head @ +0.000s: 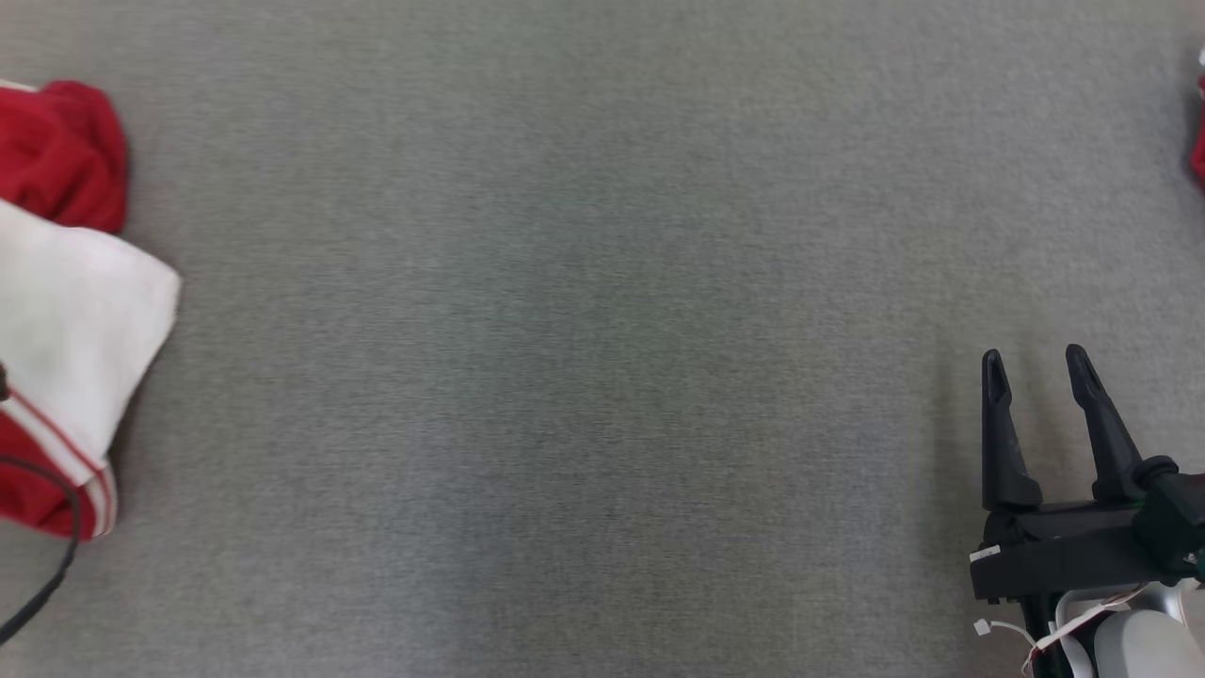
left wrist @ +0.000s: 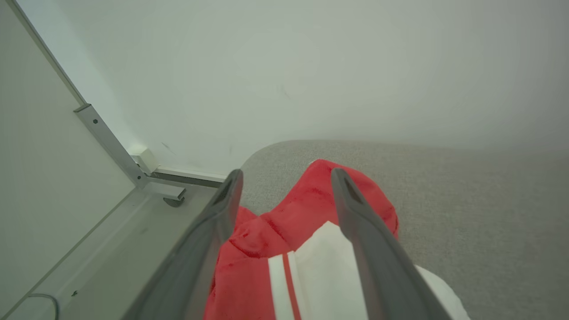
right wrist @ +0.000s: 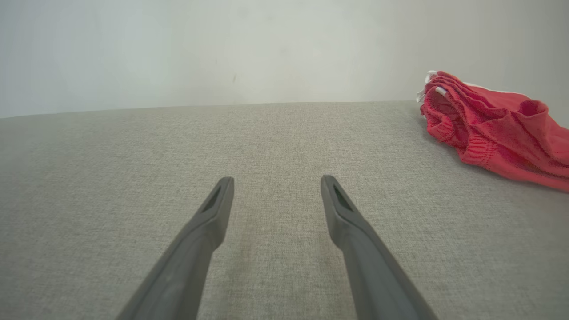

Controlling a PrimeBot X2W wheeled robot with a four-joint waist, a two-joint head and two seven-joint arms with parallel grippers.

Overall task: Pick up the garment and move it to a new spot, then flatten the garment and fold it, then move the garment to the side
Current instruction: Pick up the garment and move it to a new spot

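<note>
A red and white garment (head: 75,311) lies bunched in a folded heap at the left edge of the grey cloth-covered table (head: 584,358). In the left wrist view my left gripper (left wrist: 287,178) hovers just over this garment (left wrist: 266,240), open, with the fabric showing between its fingers and nothing gripped. My right gripper (head: 1036,360) is open at the lower right above bare table, and it holds nothing in its own wrist view (right wrist: 276,181). A second crumpled red garment (right wrist: 493,129) lies far right, a sliver of it showing at the head view's right edge (head: 1198,132).
A pale wall (right wrist: 222,49) rises behind the table's far edge. Left of the table stand a metal frame bar (left wrist: 111,146) and a white panel (left wrist: 40,178). A black cable (head: 52,556) curves over the table's lower left corner.
</note>
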